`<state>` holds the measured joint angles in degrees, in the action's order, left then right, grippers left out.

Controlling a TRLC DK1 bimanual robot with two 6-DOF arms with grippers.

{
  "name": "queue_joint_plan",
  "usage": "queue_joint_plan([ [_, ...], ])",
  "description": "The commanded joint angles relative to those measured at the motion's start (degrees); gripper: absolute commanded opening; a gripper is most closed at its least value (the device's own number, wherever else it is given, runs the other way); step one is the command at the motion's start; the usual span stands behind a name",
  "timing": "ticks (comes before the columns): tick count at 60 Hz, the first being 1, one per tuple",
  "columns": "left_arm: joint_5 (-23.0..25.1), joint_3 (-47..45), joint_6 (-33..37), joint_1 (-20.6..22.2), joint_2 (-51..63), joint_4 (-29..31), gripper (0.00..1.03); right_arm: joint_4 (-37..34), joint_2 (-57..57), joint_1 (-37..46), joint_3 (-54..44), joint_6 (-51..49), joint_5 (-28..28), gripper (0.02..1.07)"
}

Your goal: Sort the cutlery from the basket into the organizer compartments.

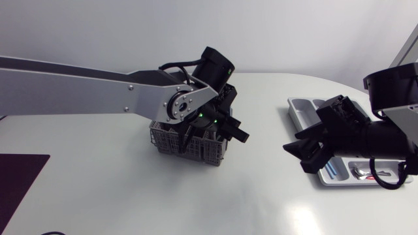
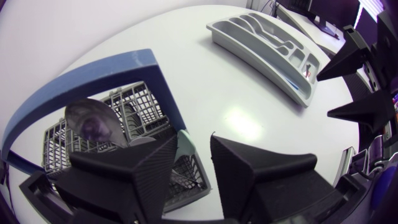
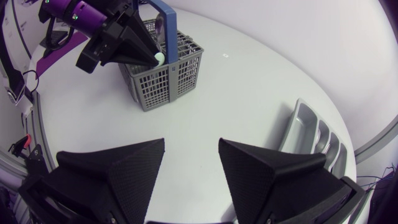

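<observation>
The grey wire basket [image 1: 168,141] with a blue handle [image 2: 124,78] stands mid-table. My left gripper [image 1: 199,136] hangs over its right end, fingers above the rim. In the left wrist view a pale green cutlery handle [image 2: 186,147] sticks up between those fingers, against one finger with a small gap to the other, so the left gripper [image 2: 194,142] is open. A spoon bowl [image 2: 93,124] shows in the basket. The grey organizer [image 1: 302,108] lies at the right. My right gripper [image 1: 302,153] hovers beside its near end, open and empty.
Some cutlery lies in the organizer's near compartments [image 1: 356,172]. A dark mat [image 1: 19,179] lies at the table's left front. White table stretches between the basket [image 3: 165,81] and the organizer [image 3: 311,134].
</observation>
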<state>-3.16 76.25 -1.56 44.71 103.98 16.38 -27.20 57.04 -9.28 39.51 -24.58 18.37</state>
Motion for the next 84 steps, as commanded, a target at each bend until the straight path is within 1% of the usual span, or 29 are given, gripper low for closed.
queue_joint_plan([
  [1,-0.9,2.0,-2.5,-0.3,1.7,-0.4,0.33,-0.3,-1.0,-0.4,-1.9,1.3,0.7,0.66],
  [6,-1.4,2.1,-2.7,-0.4,1.7,-0.4,0.30,-0.4,-1.3,-0.4,-2.1,1.3,1.2,0.66],
  [15,-2.0,2.4,-2.7,-0.4,2.1,-0.5,0.30,-0.7,-2.2,-1.4,-2.5,1.3,2.0,0.66],
  [37,-2.5,2.6,-2.9,-0.5,3.6,-1.8,0.30,1.4,-1.8,-5.0,-4.0,2.5,1.8,0.66],
  [55,-2.7,2.0,-2.8,-0.8,3.6,-2.0,0.20,2.3,-1.8,-5.2,-4.7,2.2,1.8,0.66],
  [60,-2.7,1.4,-3.0,-1.0,3.6,-2.2,0.10,2.5,-1.8,-5.3,-5.0,2.2,1.8,0.66],
  [61,-2.7,1.4,-3.0,-1.0,3.6,-2.3,0.07,2.5,-1.8,-5.2,-5.0,2.1,1.8,0.66],
  [64,-2.7,1.3,-3.0,-1.1,3.6,-2.3,0.03,2.5,-1.8,-5.2,-5.1,2.1,1.8,0.66],
  [79,-2.4,-1.6,-2.6,-1.6,0.1,-2.6,0.03,2.7,-1.9,-5.2,-5.7,1.6,1.7,0.66],
  [84,-2.1,-3.7,-1.7,-1.3,-2.8,-4.3,0.03,2.8,-2.0,-5.2,-5.7,1.5,1.7,0.66],
])
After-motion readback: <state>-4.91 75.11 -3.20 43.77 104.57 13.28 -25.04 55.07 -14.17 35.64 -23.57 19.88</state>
